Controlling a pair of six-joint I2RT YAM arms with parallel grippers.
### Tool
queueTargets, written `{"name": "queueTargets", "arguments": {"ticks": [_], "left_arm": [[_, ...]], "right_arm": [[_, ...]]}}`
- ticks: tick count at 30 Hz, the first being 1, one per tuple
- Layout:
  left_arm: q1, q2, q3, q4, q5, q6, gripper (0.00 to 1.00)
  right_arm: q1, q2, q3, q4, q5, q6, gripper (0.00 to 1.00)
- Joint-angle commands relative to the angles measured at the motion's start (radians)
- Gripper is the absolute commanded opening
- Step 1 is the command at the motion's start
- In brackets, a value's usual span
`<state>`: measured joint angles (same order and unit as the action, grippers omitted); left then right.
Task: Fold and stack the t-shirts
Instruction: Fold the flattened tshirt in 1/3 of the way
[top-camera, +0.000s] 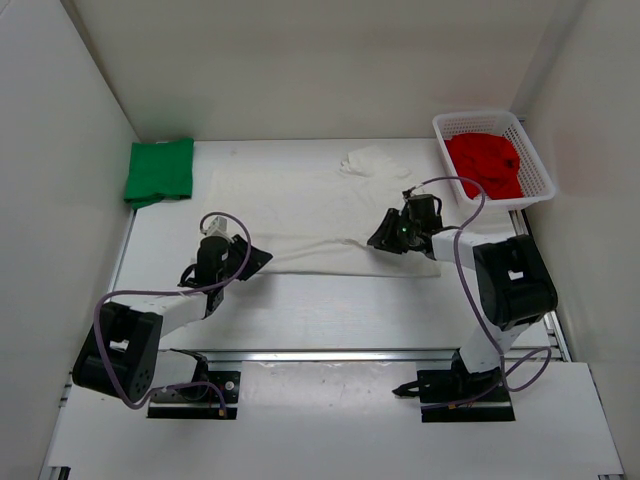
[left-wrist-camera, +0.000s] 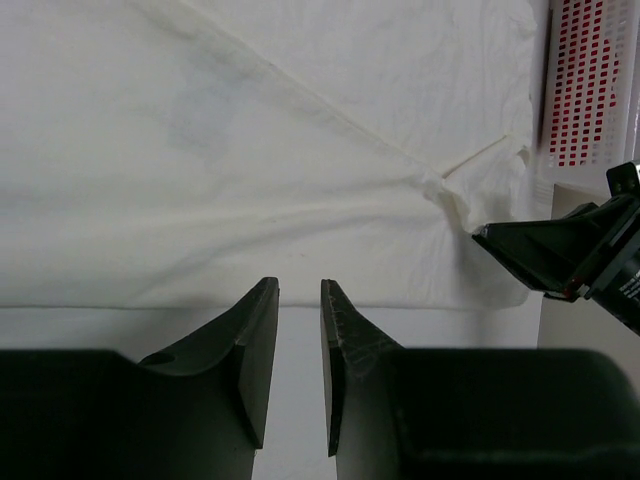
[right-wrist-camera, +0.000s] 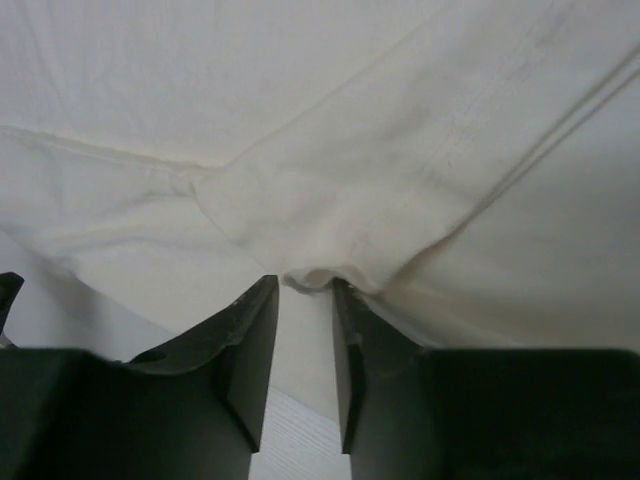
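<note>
The off-white t-shirt (top-camera: 320, 215) lies spread flat across the middle of the table. My left gripper (top-camera: 255, 258) sits at its near left hem. In the left wrist view its jaws (left-wrist-camera: 300, 288) stand a little apart, with bare table between them and the hem (left-wrist-camera: 200, 300) just beyond the tips. My right gripper (top-camera: 385, 236) rests low on the shirt's right side. Its jaws (right-wrist-camera: 305, 285) are apart, with a puckered fold (right-wrist-camera: 320, 272) at the tips and cloth lapping over the right finger. The green t-shirt (top-camera: 160, 170) lies folded at the far left. The red t-shirt (top-camera: 485, 165) lies in the basket.
A white mesh basket (top-camera: 540, 165) stands at the far right corner and also shows in the left wrist view (left-wrist-camera: 590, 80). White walls close in the left, back and right. My right gripper shows in the left wrist view (left-wrist-camera: 560, 250).
</note>
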<state>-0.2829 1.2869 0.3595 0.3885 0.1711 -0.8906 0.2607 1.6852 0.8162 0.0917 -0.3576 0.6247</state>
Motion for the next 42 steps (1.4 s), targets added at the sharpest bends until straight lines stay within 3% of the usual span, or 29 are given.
{"name": "queueTargets", "arguments": {"ticks": [1,3,4,5,8,18,22,25,31,42], "left_arm": [[0.02,-0.024,-0.013,0.023,0.022,-0.002,0.34],[0.024,-0.038,-0.024,0.023,0.019,-0.002,0.35],[0.028,-0.043,-0.025,0.023,0.027,-0.005,0.35],[0.03,-0.05,-0.024,0.024,0.024,-0.002,0.34],[0.037,-0.046,-0.022,0.019,0.025,-0.007,0.35],[0.06,-0.075,-0.01,-0.007,0.034,-0.01,0.34],[0.067,-0.109,-0.02,-0.027,0.018,0.002,0.34],[0.064,-0.113,-0.024,-0.014,0.019,-0.007,0.36],[0.044,-0.106,-0.019,-0.017,0.018,-0.007,0.35],[0.045,-0.123,-0.033,-0.014,0.018,-0.007,0.35]], "right_arm": [[-0.009,0.04,0.089,-0.007,-0.012,-0.013,0.3],[-0.008,0.065,0.11,-0.03,-0.024,-0.019,0.33],[-0.006,0.07,0.115,-0.026,-0.029,-0.022,0.29],[-0.003,0.089,0.118,-0.03,-0.032,-0.01,0.17],[0.003,0.099,0.158,-0.036,-0.024,-0.017,0.0],[0.031,0.194,0.385,-0.196,0.025,-0.085,0.0],[0.041,0.057,0.221,-0.133,0.117,-0.1,0.23],[0.045,-0.024,0.124,-0.118,0.144,-0.105,0.29],[0.046,-0.097,-0.014,-0.102,0.175,-0.082,0.3],[0.06,0.042,0.074,-0.066,0.102,-0.063,0.31]]}}
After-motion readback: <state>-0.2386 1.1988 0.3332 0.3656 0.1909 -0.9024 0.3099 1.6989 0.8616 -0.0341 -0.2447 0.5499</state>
